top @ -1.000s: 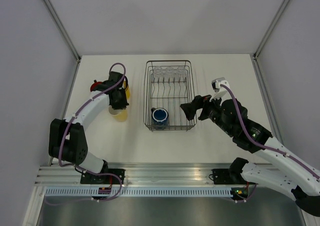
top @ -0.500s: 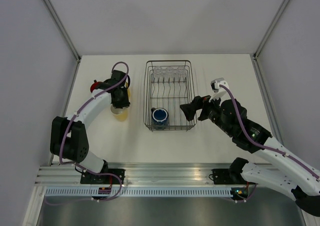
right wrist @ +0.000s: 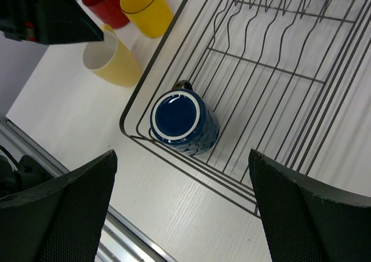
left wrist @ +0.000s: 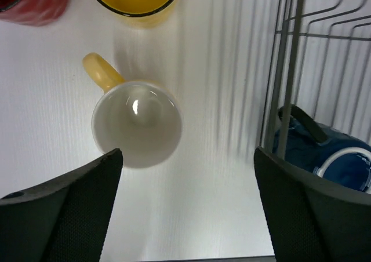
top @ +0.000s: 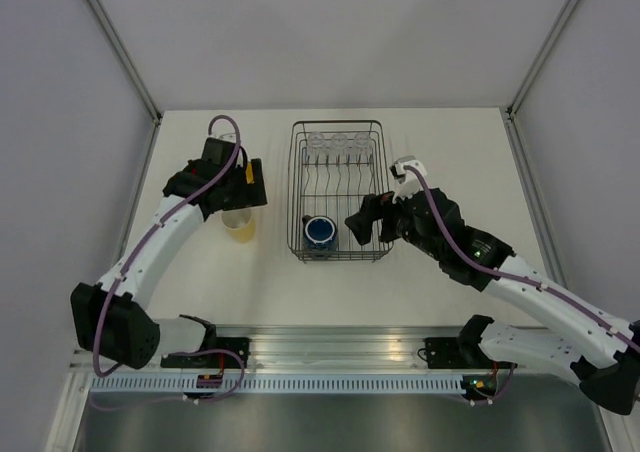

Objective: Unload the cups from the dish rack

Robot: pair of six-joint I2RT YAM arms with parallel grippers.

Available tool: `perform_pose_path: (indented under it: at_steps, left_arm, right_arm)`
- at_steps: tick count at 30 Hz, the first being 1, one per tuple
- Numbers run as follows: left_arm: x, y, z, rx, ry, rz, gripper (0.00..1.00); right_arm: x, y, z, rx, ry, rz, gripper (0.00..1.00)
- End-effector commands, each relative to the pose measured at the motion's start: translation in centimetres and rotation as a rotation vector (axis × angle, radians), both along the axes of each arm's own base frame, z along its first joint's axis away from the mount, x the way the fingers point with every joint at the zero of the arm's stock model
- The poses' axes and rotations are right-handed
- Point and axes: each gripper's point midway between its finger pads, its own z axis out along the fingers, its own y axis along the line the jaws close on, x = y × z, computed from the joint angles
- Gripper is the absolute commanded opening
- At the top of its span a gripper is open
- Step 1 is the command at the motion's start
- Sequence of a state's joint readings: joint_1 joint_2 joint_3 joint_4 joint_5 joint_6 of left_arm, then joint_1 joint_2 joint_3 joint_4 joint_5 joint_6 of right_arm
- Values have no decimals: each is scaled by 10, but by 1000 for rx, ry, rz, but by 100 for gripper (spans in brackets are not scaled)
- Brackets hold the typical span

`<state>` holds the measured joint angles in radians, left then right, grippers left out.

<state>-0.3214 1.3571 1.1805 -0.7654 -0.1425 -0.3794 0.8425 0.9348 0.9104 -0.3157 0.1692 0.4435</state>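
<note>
So I'm working the dark blue handled mug (right wrist: 177, 118) with my right gripper (right wrist: 182, 155). The fingers are spread wide and holding nothing, held well above the rack and off to the right of the mug. It's sitting upside down in the near-left corner of the dark wire dish rack (top: 296, 172), tight against the wires, with its handle pointing toward the far side.

My plan is to drop one finger inside the rim and one outside, on the side away from the handle. The finger nearer the corner needs watching, because I reckon it could snag the corner wires. Then I'm lifting straight up until the rim clears the rack's top rail, and only after that swinging over.

My left gripper (left wrist: 188, 155) is also wide open, hanging over the pale cream-yellow mug (left wrist: 137, 123). That mug is standing on the white surface (top: 450, 152) just left of the rack.

What's holding what:
- **Rack:** the blue mug, plus three clear glass tumblers (top: 340, 140) in a row at the far end.
- **Out on the surface:** the cream mug, the orange-yellow mug (right wrist: 145, 7) and the red mug (right wrist: 104, 4), clustered close together.
- **Insides:** the cream and orange-yellow mugs are looking empty. I can't tell with the tumblers.
</note>
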Motion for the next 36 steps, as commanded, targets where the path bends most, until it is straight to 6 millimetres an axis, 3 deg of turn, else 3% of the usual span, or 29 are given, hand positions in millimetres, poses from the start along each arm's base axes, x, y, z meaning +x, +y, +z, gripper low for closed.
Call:
perform_pose_path:
  at_steps: [1, 2, 9, 13, 15, 16, 17, 19, 20, 24, 36]
  left_arm:
    - [-7, -6, 57, -64, -155, -50, 100]
    - [-16, -8, 74, -96, -207, -71, 100]
    - [-58, 2, 135, -139, -432, -143, 100]
    - [-83, 9, 152, -144, -545, -189, 100]
    - [-89, 16, 148, -125, -576, -177, 100]
    - [-94, 22, 160, -127, -650, -161, 100]
    - [-95, 23, 151, -123, -650, -154, 100]
    - [-102, 27, 162, -145, -740, -146, 100]
    - [-103, 27, 153, -151, -741, -142, 100]
    - [-108, 28, 155, -179, -808, -135, 100]
    - [-101, 25, 129, -160, -724, -140, 100]
  right_arm:
    - [0, 18, 15, 17, 1, 67, 98]
    - [1, 22, 17, 20, 6, 78, 98]
    - [17, 51, -14, -67, 127, 80, 98]
    - [23, 56, -24, -141, 130, 29, 98]
    - [23, 65, -29, -185, 130, 24, 98]
    - [25, 66, -27, -203, 129, 13, 98]
    - [26, 68, -39, -254, 133, -5, 98]
    - [28, 74, -50, -317, 139, -13, 98]
    - [31, 74, -53, -338, 134, -29, 98]
    - [34, 78, -70, -404, 146, -45, 98]
    - [41, 103, -113, -522, 190, 21, 98]
